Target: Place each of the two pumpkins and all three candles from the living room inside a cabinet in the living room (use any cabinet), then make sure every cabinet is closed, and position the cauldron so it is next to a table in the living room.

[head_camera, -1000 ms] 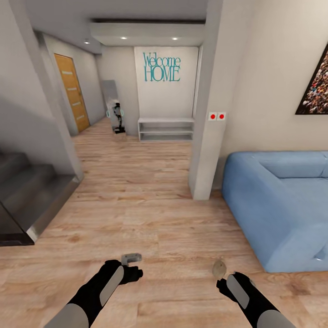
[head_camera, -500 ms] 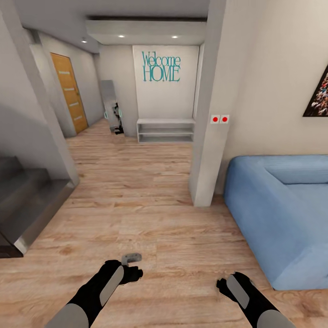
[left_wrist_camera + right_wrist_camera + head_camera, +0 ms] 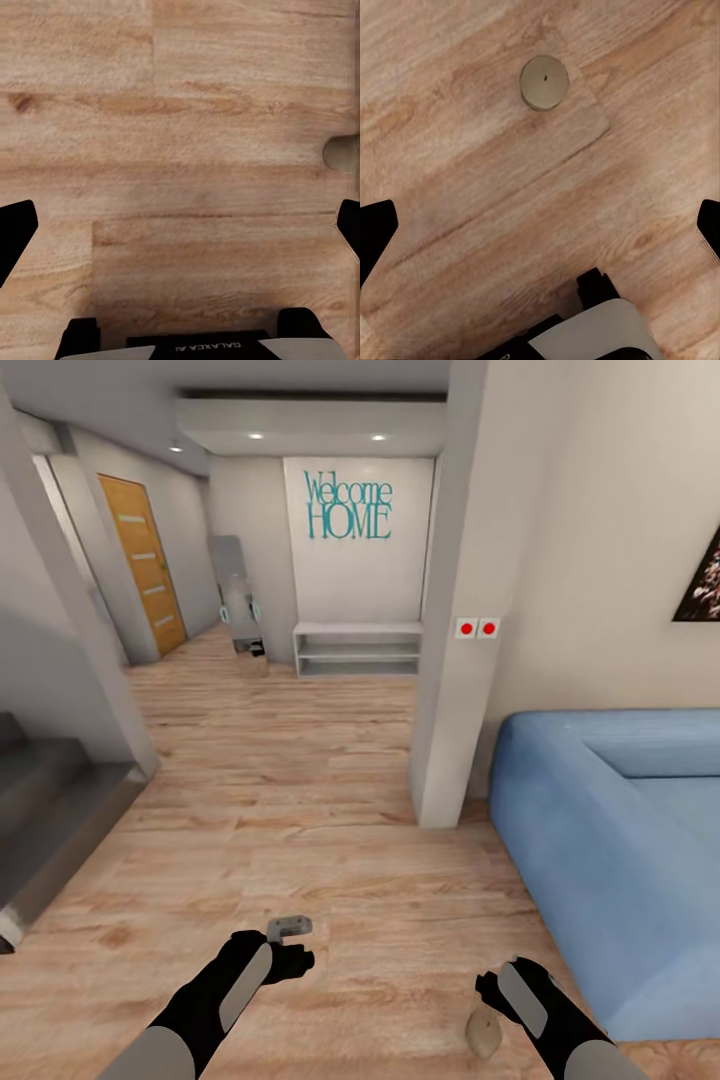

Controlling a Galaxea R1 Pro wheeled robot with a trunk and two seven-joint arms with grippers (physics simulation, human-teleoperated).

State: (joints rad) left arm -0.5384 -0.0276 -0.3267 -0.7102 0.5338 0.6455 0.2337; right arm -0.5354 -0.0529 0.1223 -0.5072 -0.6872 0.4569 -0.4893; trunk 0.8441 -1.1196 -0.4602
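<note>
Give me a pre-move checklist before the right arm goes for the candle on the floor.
1. Right tool open, empty: ok.
2. Candle upright on the floor, seen from above in the right wrist view: ok.
3. Candle between the right tool's fingers: not ok, the tool is not yet around it.
4. Left tool open, empty: ok.
5. Sofa apart from the right arm: ok.
</note>
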